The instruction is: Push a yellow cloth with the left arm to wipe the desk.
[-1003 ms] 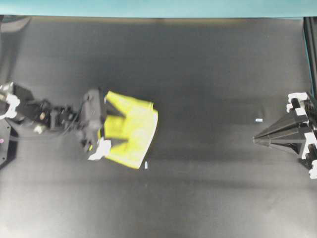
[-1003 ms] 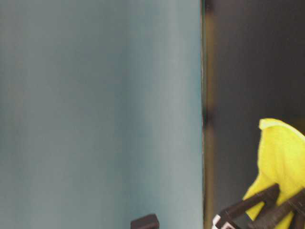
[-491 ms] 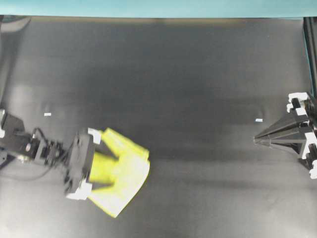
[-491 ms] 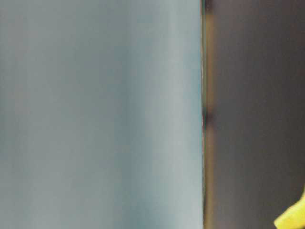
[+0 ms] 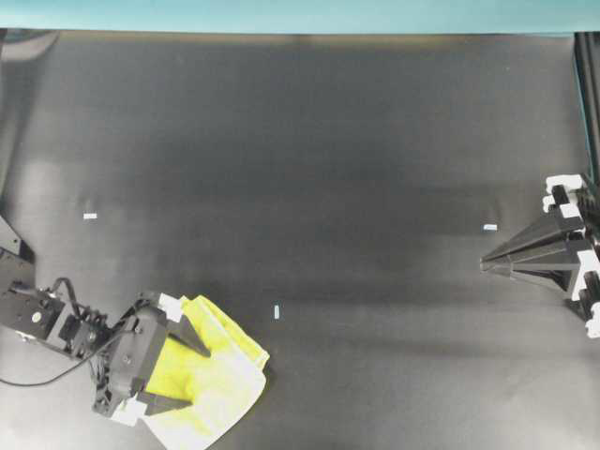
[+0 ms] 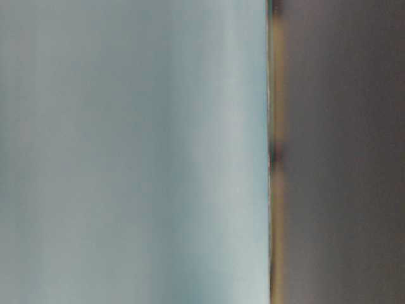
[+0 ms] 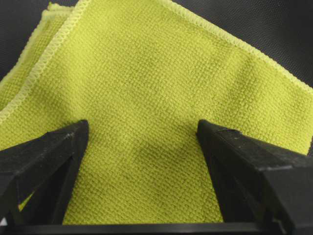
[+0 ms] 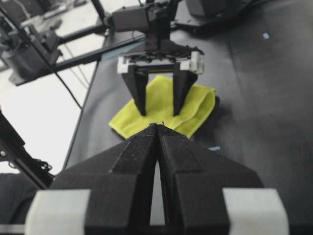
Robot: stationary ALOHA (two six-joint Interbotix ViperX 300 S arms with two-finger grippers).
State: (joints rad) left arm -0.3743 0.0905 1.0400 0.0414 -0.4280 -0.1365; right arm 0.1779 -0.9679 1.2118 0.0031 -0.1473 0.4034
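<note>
The yellow cloth [image 5: 230,380] lies flat on the black desk [image 5: 356,141] at the front left of the overhead view. My left gripper [image 5: 197,377] is open, with its two black fingers spread and pressed down onto the cloth. In the left wrist view the cloth [image 7: 146,73] fills the frame between the spread fingertips of the gripper [image 7: 142,125]. The right wrist view shows the cloth [image 8: 195,105] under the left gripper [image 8: 158,112]. My right gripper [image 5: 483,265] is shut and empty at the right edge, far from the cloth. The cloth is out of the table-level view.
A teal strip [image 5: 281,14] runs along the desk's far edge. Small white tape marks lie on the desk at the left [image 5: 90,216], near the cloth [image 5: 277,311] and near the right gripper [image 5: 489,227]. The cloth is close to the desk's front edge.
My left gripper has slid the cloth toward the front left of the overhead view, uncovering one tape mark. The cloth has left the table-level view. The right arm has not moved.
</note>
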